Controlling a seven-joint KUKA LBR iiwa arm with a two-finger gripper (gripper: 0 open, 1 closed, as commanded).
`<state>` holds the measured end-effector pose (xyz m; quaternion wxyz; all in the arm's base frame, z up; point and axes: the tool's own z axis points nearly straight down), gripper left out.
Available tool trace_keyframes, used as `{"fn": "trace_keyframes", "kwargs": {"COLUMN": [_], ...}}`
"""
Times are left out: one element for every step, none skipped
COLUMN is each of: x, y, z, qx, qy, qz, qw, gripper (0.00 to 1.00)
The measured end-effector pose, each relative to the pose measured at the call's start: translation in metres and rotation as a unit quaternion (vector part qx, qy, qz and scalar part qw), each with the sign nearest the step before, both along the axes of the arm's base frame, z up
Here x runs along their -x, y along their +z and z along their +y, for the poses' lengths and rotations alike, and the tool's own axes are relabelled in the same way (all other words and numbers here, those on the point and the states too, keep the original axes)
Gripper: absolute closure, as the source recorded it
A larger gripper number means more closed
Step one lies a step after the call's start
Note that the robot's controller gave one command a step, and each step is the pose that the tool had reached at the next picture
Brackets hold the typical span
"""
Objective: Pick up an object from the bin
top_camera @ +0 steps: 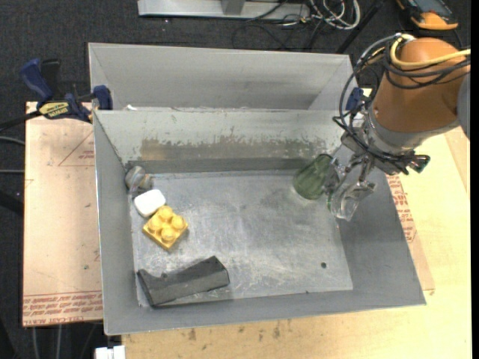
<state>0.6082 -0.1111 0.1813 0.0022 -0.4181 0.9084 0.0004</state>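
My gripper (346, 194) hangs low at the bin's right side, under the orange-covered wrist. Just to its left lies a green translucent rounded thing (312, 178), near the back right corner of the floor. It touches or almost touches the gripper, and I cannot tell whether it is held.
At the left of the bin lie a small grey thing (135, 176), a white oval piece (149, 201) and a yellow knobbed block (165, 227). A dark grey oblong block (184, 280) rests at the front left. The bin's sloping right wall is right beside the gripper.
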Motion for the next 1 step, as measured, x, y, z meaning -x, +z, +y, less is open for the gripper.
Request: {"fn": "trace_keyframes", "kwargs": {"x": [-0.0034], "y": [0.0485], "z": [0.0016], "qx": [0.000], "qy": [0.009], "qz": [0.0031], "qw": [1.0000], "gripper": [1.00]}}
